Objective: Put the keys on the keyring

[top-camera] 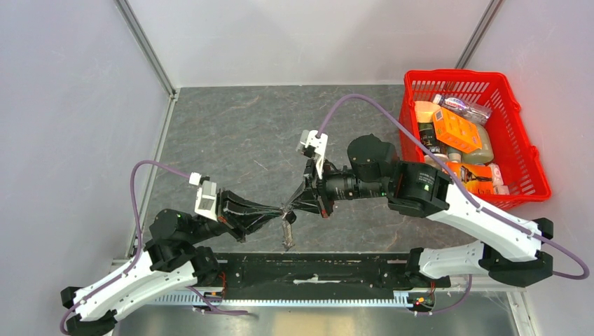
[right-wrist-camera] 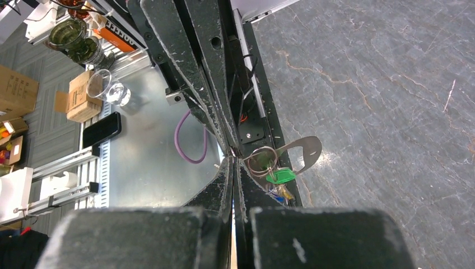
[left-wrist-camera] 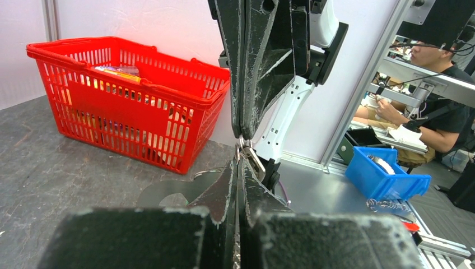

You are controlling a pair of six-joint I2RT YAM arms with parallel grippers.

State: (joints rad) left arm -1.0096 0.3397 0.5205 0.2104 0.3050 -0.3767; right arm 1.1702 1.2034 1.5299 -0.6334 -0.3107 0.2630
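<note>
Both claws are pressed together and meet tip to tip over the worktop [top-camera: 231, 133], toward 6 o'clock of its centre. The left claw [top-camera: 278, 210] comes in from 8 o'clock and the right claw [top-camera: 298, 202] from 3 o'clock. The keyring [right-wrist-camera: 262, 159] hangs at that meeting point with its green tag [right-wrist-camera: 280, 175] and a silver key [right-wrist-camera: 305, 150]; which claw pinches it is unclear. A red basket [top-camera: 455, 73] sits at 2 o'clock.
</note>
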